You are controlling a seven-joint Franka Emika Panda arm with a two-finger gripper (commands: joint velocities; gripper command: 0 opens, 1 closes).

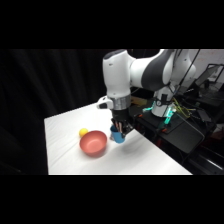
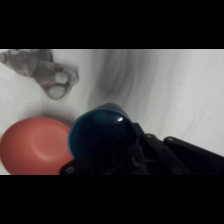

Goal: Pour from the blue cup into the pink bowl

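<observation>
A: How many cups?
B: One, the blue cup [image 1: 118, 135].
A: Bowls?
B: One pink bowl [image 1: 93, 143], the only dish.
A: Balls?
B: One yellow ball [image 1: 83, 132], seen from the side only.
A: Anything else on the desk [image 1: 150, 160]?
B: One grey object [image 2: 47, 72] in the wrist view; it may be a single piece, though I cannot tell what it is.
A: Arms?
B: One arm [image 1: 135, 70], one hand [image 1: 120, 128].
A: So, loose things?
B: Four: cup, bowl, ball, grey object. One desk under them.

blue cup [image 1: 119, 135] held beside pink bowl [image 1: 93, 143]
</observation>
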